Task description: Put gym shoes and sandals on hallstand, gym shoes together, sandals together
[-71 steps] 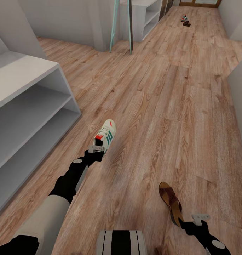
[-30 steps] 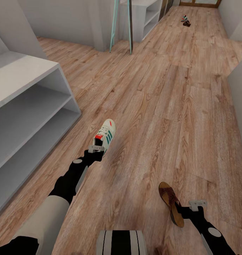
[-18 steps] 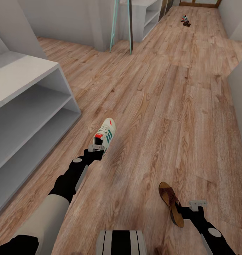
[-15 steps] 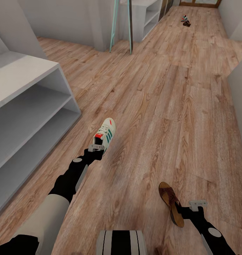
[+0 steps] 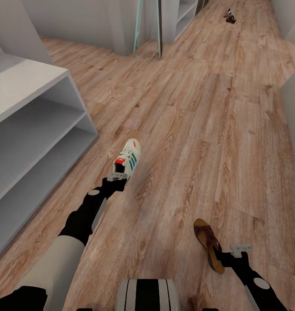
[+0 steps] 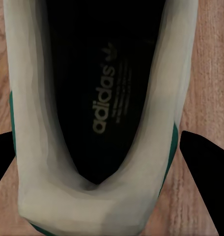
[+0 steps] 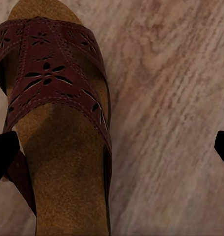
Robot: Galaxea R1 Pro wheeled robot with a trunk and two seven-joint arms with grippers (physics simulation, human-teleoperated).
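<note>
Counting footwear on the corridor floor [image 5: 199, 129]: one gym shoe [image 5: 129, 160] near the hallstand [image 5: 31, 142], left gripper [image 5: 117, 176] clamped around its heel; one sandal [image 5: 208, 242], right gripper [image 5: 230, 255] spread wide beside its heel. Another small shoe cluster [image 5: 228, 15] lies well beyond; count undeterminable.

Cam tilted down; nothing else moved.

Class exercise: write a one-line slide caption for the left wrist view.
Left gripper straddling the heel of a white gym shoe, its dark printed insole facing the camera, on the wood-plank corridor floor.
</note>
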